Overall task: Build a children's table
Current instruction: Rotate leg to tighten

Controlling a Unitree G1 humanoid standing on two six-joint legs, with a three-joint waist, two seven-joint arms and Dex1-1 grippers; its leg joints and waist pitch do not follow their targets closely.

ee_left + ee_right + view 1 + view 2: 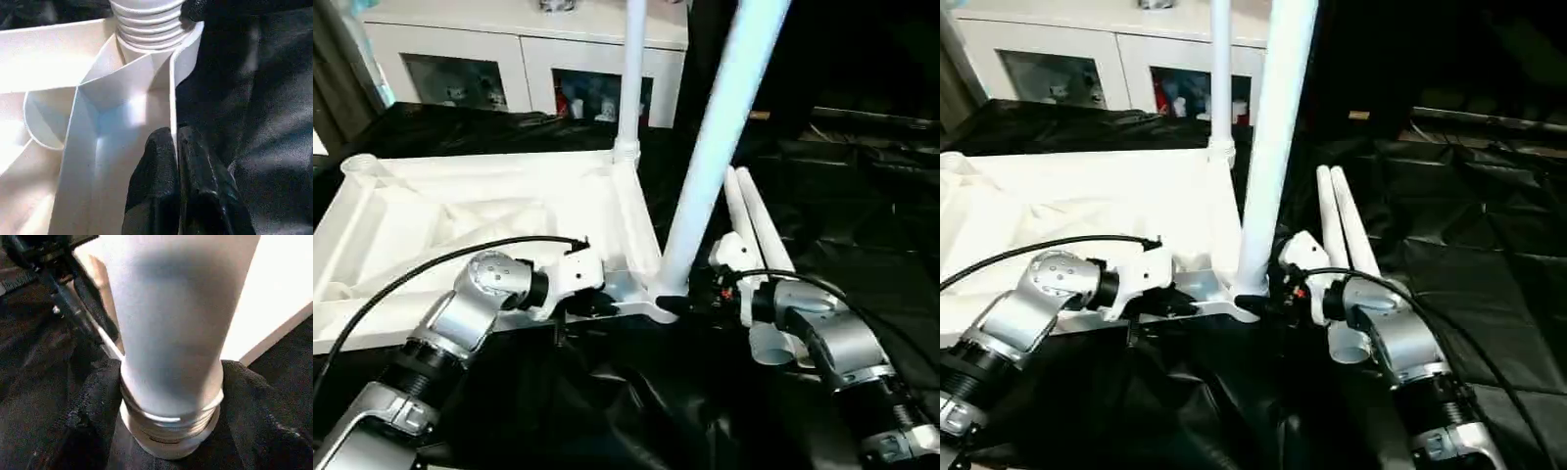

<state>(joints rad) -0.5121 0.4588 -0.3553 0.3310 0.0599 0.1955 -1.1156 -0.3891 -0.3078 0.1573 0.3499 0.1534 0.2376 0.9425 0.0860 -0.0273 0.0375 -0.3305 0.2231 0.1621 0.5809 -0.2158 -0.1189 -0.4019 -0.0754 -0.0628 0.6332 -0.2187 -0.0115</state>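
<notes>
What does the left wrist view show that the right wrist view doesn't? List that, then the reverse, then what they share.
Left wrist view: the ribbed underside of the white plastic rectangular tabletop, with the left gripper shut on its thin edge wall. Right wrist view: the smooth shaft of the long white tubular leg rising from its threaded end. Both: that leg's threaded end at the round corner socket, and the black sheeting beneath.
</notes>
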